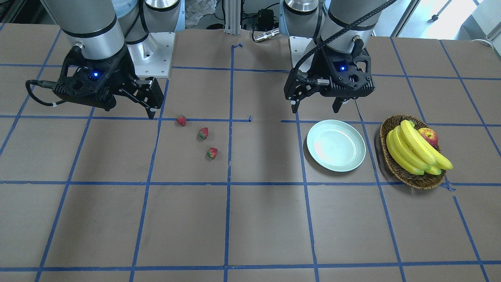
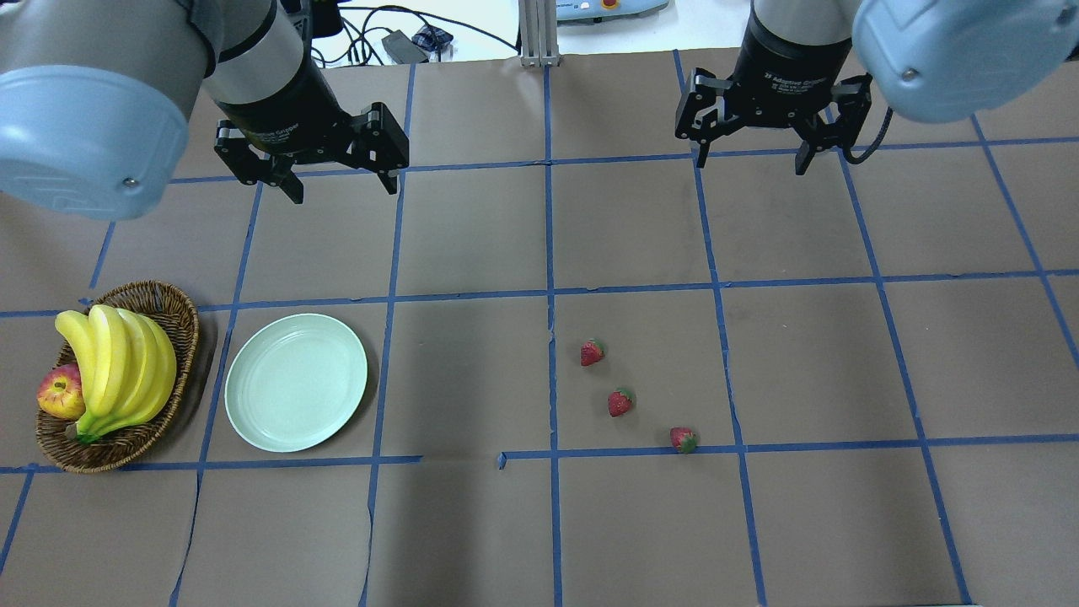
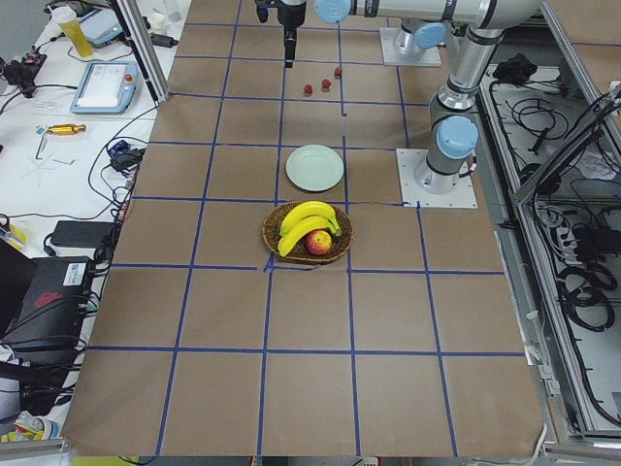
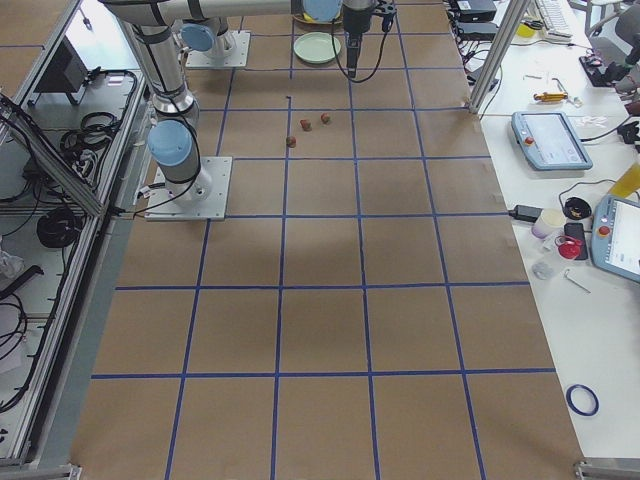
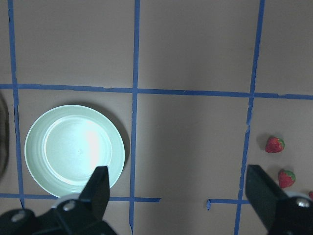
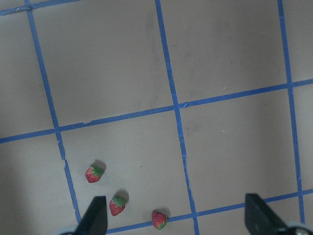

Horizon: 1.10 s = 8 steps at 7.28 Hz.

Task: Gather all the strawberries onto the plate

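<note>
Three small red green-capped strawberries [image 2: 621,403] lie near one another, so the right gripper [image 2: 750,163], spread wide like the left gripper [image 2: 341,190], may knock a neighbour rolling

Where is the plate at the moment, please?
In the overhead view the plate lies empty at left, just right of the wicker basket.

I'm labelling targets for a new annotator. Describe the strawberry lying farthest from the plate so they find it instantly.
Across the table from the plate and basket, three strawberries form a diagonal row. Yours is the end strawberry, the only one lying right beside a blue tape line.
</note>
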Available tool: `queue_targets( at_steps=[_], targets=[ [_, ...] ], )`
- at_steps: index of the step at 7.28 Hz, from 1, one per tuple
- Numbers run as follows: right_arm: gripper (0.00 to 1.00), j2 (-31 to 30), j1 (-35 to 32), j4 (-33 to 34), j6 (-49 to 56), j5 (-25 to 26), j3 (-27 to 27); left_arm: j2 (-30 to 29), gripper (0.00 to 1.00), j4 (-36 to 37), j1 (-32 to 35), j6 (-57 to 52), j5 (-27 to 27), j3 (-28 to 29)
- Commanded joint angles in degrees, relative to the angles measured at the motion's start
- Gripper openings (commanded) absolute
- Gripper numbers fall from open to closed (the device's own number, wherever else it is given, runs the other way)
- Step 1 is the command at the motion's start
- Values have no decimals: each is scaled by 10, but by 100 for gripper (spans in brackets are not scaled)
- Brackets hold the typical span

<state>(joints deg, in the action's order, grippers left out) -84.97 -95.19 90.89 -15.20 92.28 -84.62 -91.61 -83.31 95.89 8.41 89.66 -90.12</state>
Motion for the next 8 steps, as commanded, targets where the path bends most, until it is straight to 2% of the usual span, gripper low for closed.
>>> queue_targets(
  at_steps=[1, 3, 8],
  targets=[
    [100, 0, 0, -1, 3, -1, 1, 1, 100, -2, 0, -1, 1, -1],
    [100, 0, 0, 1, 77, 0, 0, -1, 100, -2, 1, 0, 1, -1],
    [100, 0, 0, -26, 76, -4, 6, -1, 100, -5, 1, 0, 0, -3]
  ],
)
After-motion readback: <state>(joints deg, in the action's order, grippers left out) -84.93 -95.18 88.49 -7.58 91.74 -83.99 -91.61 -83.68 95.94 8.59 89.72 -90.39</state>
